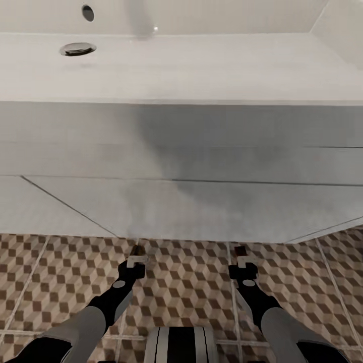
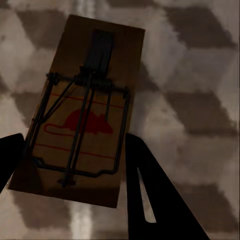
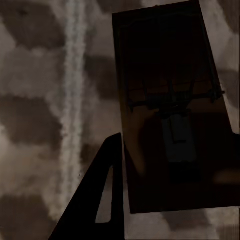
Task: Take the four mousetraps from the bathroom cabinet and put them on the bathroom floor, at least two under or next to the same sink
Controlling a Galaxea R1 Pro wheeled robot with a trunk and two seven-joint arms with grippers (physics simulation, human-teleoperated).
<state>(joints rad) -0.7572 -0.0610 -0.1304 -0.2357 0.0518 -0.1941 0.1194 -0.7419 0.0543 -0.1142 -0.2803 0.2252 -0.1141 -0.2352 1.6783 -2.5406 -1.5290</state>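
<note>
Both arms reach low toward the foot of the white vanity (image 1: 181,206) under the bathroom sink (image 1: 201,65). My left gripper (image 1: 135,258) is shut on a mousetrap (image 1: 136,249), seen edge-on just over the bathroom floor (image 1: 186,282). In the left wrist view this tan mousetrap (image 2: 82,110), with wire spring and red mouse mark, sits between the dark fingers (image 2: 150,190) above the tiles. My right gripper (image 1: 243,259) is shut on a second mousetrap (image 1: 241,250). The right wrist view has that mousetrap (image 3: 175,110) in deep shadow beside one finger (image 3: 102,195).
The vanity front fills the middle of the head view and overhangs the cube-patterned tiles. The basin has a chrome drain (image 1: 77,49) and an overflow hole (image 1: 88,12). My own base (image 1: 181,345) is at the near edge, between the arms.
</note>
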